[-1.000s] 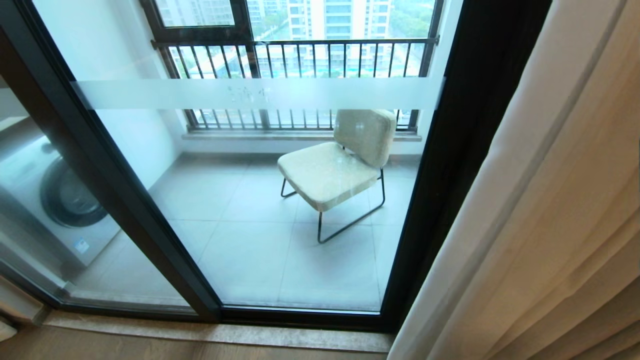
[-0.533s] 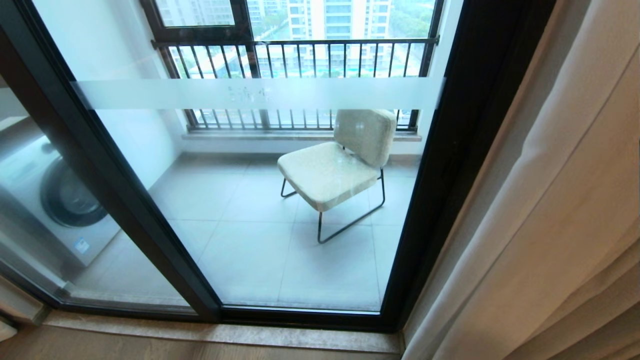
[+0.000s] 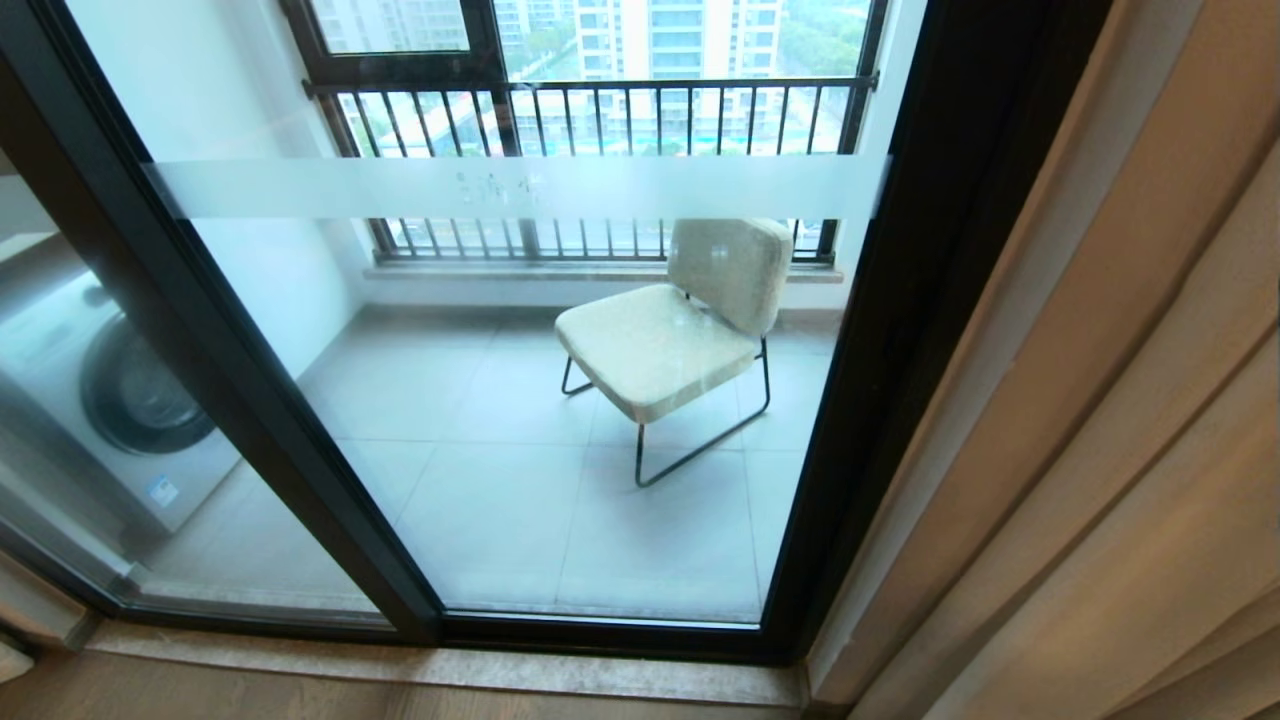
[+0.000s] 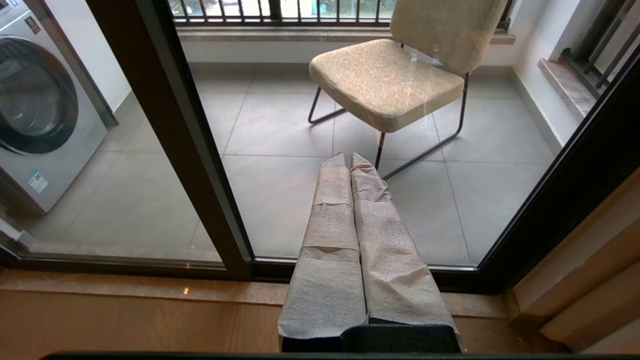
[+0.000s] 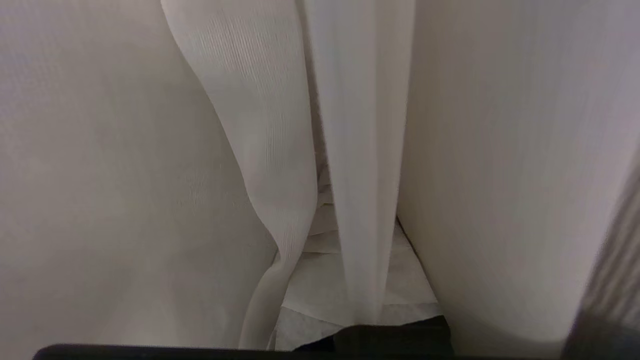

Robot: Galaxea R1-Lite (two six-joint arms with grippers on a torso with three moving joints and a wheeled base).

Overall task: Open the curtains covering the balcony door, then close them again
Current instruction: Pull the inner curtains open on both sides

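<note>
The balcony door (image 3: 560, 420) stands uncovered, its glass crossed by a frosted band (image 3: 510, 187) and held in thick black frames (image 3: 930, 300). The curtains (image 3: 1130, 450) hang bunched at the right edge, beige folds toward me. My right gripper (image 5: 325, 192) is outside the head view. It is buried among the white sheer folds (image 5: 360, 150), which drape over its cloth-wrapped fingers (image 5: 320, 260) and hide the tips. My left gripper (image 4: 348, 159) is shut and empty. Its wrapped fingers lie together and point at the door glass, low above the threshold.
Behind the glass stand a beige chair (image 3: 670, 330) on black legs and a washing machine (image 3: 110, 400) at the left. A black-barred railing window (image 3: 600, 110) closes the balcony's far side. A stone threshold (image 3: 450, 665) and wooden floor (image 4: 125, 325) run along the door's foot.
The curtains have drawn further right: the pale sheer edge has left the head view, beige drape shows instead, and more of the right black frame is bare.
</note>
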